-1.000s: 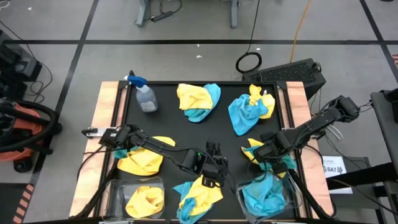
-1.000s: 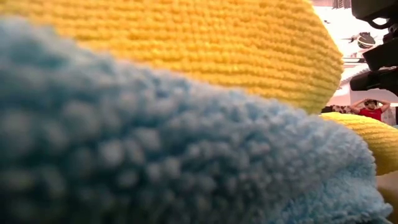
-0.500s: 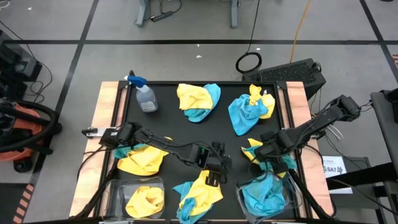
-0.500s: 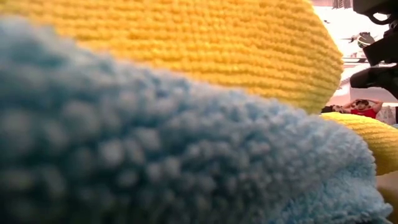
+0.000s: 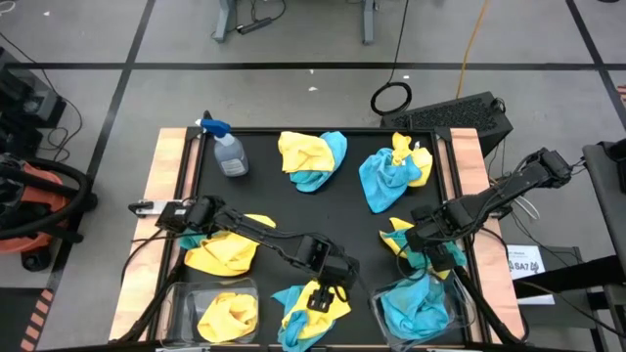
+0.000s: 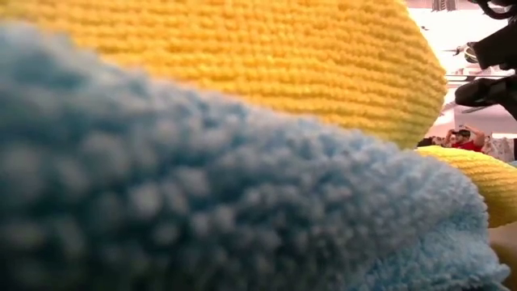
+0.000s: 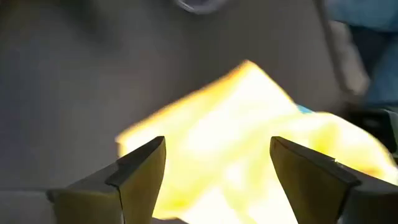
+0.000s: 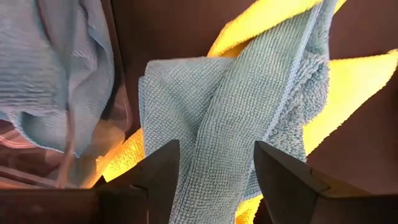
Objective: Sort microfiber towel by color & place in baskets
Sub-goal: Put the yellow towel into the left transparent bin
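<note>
— Where are the towels?

— Scattered. One yellow-and-blue heap (image 5: 311, 311) lies at the near middle of the table (image 5: 293, 205), right under my left gripper (image 5: 320, 296). Another mixed heap (image 5: 416, 242) sits near right, under my right gripper (image 5: 427, 249). Two more mixed heaps lie far: one at centre (image 5: 313, 158), one to its right (image 5: 393, 173). A yellow towel (image 5: 223, 252) with blue peeking out lies near left.

— And the baskets?

— Both at the near edge. The left basket (image 5: 186, 293) holds a yellow towel (image 5: 227, 316); the right basket (image 5: 462, 303) holds blue ones (image 5: 418, 308).

— Your left hand?

— Fingers (image 7: 138, 171) spread wide, empty, poised over the yellow cloth (image 7: 242, 124) of the near middle heap.

— Your right hand?

— Jaws parted, nothing between them. My wrist camera looks down on a blue towel (image 8: 249, 106) draped over yellow (image 8: 348, 87). It hangs just beyond the right basket's far rim.

— Anything else around?

— A spray bottle (image 5: 227, 149) stands far left. From table height, blue (image 6: 202, 210) and yellow fuzz (image 6: 242, 56) fills nearly all the view; a person (image 6: 462, 139) shows far off in the room.
</note>
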